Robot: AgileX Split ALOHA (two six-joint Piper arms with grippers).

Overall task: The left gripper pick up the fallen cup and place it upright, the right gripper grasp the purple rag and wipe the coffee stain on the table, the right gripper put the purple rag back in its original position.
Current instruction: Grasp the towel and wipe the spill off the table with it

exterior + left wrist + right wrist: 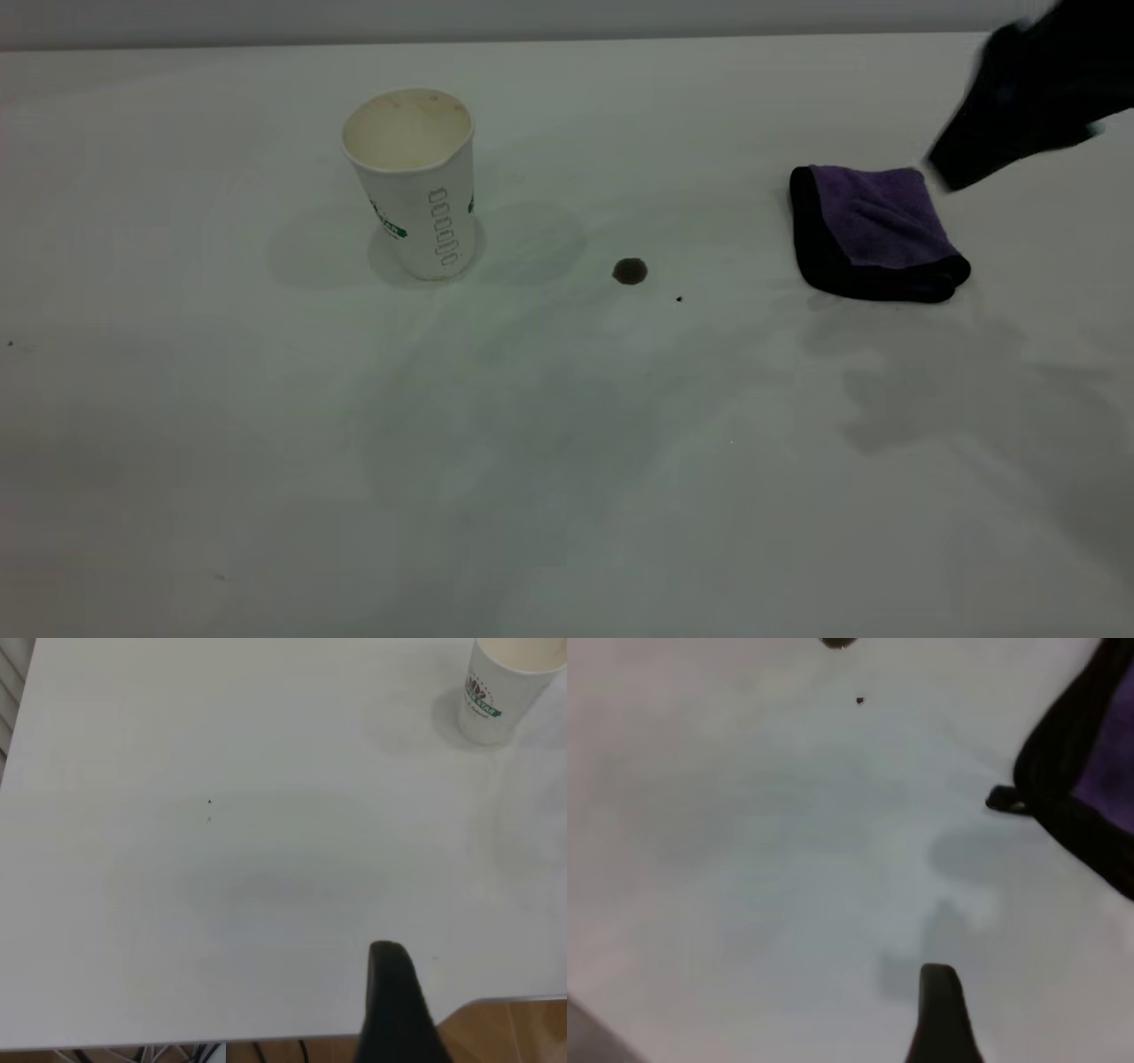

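The white cup with green lettering stands upright at the table's left-centre, mouth up and cream inside; it also shows in the left wrist view. The small round brown coffee stain lies on the table between cup and rag; its edge shows in the right wrist view. The folded purple rag with a thick black edge lies flat at the right, and in the right wrist view. My right gripper hovers well above the table, in the exterior view just right of the rag's far right corner, apart from it; a black part of it shows. My left gripper is near the table's edge, far from the cup, out of the exterior view.
A tiny black speck lies just right of the stain and shows in the right wrist view. The table's edge and a wooden floor beyond it show by the left gripper. A grey wall runs behind the table.
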